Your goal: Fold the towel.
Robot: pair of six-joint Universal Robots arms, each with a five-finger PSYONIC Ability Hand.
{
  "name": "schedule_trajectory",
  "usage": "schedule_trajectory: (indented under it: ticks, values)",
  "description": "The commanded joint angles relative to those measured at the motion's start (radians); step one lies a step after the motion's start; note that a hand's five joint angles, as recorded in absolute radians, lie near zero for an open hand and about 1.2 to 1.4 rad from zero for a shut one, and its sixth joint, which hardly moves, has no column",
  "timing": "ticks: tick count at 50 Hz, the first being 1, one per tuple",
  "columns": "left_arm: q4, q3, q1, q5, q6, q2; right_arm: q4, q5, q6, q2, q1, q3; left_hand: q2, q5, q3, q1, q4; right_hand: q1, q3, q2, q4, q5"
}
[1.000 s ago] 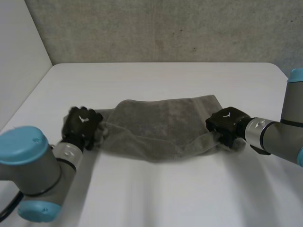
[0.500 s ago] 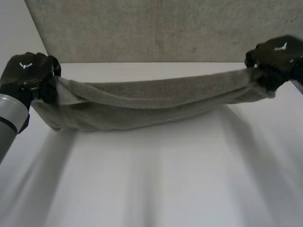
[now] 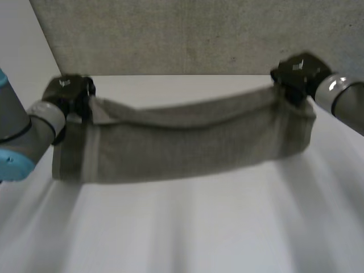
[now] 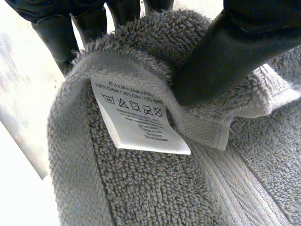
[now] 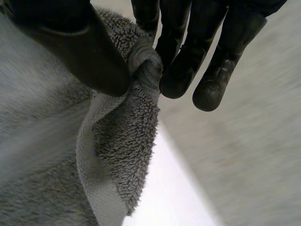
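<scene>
The towel (image 3: 187, 142), flat on the counter (image 3: 187, 227) one second ago, now hangs raised between the left hand (image 3: 67, 91) and right hand (image 3: 298, 71); both hands stand higher.

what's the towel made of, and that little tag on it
The towel looks like grey cotton terry: a fuzzy looped pile, with a flatter ribbed band near the hem, and its print reads 100% cotton. The tag seems to be smooth white fabric, perhaps satin or nylon, matte, printed with care symbols.
</scene>
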Motion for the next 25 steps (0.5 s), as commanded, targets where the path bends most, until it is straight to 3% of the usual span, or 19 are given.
schedule_trajectory:
  ticks: [1, 4, 8, 10, 14, 19, 21, 25]
  values:
    - [0.233, 0.104, -0.007, -0.045, -0.181, 0.083, -0.562, 0.077, 0.090, -0.147, 0.019, 0.126, -0.095, -0.261, -0.148, -0.047, -0.123, 0.108, 0.061, 0.090, 0.059, 0.073]
    - [0.253, 0.101, 0.006, -0.036, -0.255, 0.133, -0.536, 0.059, 0.140, -0.209, 0.010, 0.158, -0.095, -0.261, -0.148, -0.047, -0.123, 0.108, 0.061, 0.090, 0.059, 0.073]
    - [0.212, 0.084, 0.015, -0.028, -0.259, 0.143, -0.423, 0.019, 0.156, -0.203, 0.005, 0.164, -0.095, -0.261, -0.148, -0.047, -0.123, 0.108, 0.061, 0.090, 0.059, 0.073]
    - [0.172, 0.040, 0.016, -0.017, -0.254, 0.129, -0.262, -0.025, 0.148, -0.182, 0.010, 0.170, -0.095, -0.261, -0.148, -0.047, -0.123, 0.108, 0.061, 0.090, 0.059, 0.073]
    - [0.133, -0.018, 0.016, 0.004, -0.229, 0.101, -0.107, -0.047, 0.122, -0.148, 0.012, 0.170, -0.095, -0.261, -0.148, -0.047, -0.123, 0.108, 0.061, 0.090, 0.059, 0.073]
    - [0.090, -0.127, 0.015, 0.033, -0.082, 0.042, 0.082, -0.043, 0.029, -0.083, 0.013, 0.197, -0.095, -0.261, -0.148, -0.047, -0.123, 0.108, 0.061, 0.090, 0.059, 0.073]
    - [0.086, -0.200, 0.018, 0.035, 0.046, 0.022, 0.192, -0.030, -0.048, -0.033, 0.013, 0.221, -0.095, -0.261, -0.148, -0.047, -0.123, 0.108, 0.061, 0.090, 0.059, 0.073]
    - [0.086, -0.271, 0.026, 0.036, 0.134, 0.017, 0.295, -0.020, -0.126, 0.010, 0.018, 0.236, -0.095, -0.261, -0.148, -0.047, -0.123, 0.108, 0.061, 0.090, 0.059, 0.073]
